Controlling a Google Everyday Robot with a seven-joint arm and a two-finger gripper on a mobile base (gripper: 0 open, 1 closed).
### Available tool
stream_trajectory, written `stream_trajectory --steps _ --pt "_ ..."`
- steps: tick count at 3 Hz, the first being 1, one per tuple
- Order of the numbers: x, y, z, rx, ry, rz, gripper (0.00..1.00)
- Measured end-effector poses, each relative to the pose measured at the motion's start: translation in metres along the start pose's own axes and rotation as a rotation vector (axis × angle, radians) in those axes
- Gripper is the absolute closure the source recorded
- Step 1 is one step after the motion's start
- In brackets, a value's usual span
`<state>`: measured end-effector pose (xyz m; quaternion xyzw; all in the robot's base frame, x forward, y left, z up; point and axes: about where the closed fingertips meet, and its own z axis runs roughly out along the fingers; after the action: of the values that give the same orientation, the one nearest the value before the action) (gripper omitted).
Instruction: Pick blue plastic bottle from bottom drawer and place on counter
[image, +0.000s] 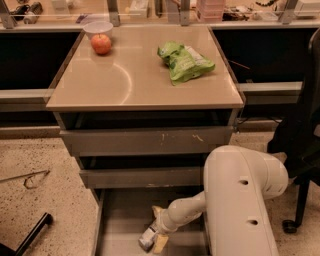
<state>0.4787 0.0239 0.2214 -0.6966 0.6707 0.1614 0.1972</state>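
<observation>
My bulky white arm (245, 200) fills the near right and reaches down into the bottom drawer (120, 220). If I lift carelessly, I judge my wrist could knock the front of the middle drawer (142, 177) that overhangs its far end. The worktop (140, 85) sits well above. Setting down too far right would crowd the green snack bag (185, 62), and the apple (101, 44) waits at the far left, but the bare middle looks safe. The blue plastic bottle (147, 239) lies on its side on the drawer floor, towards the near edge. It is slim and probably slick, so it may roll or slip free if caught off-centre. My end effector (158, 229) is low in that drawer, right against the bottle. It is wide open, not clamped on it.
</observation>
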Motion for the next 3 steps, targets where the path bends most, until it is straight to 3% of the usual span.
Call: stream_trajectory --steps 3 --pt "0.001 -0.012 0.061 -0.011 -0.015 -0.042 0.0"
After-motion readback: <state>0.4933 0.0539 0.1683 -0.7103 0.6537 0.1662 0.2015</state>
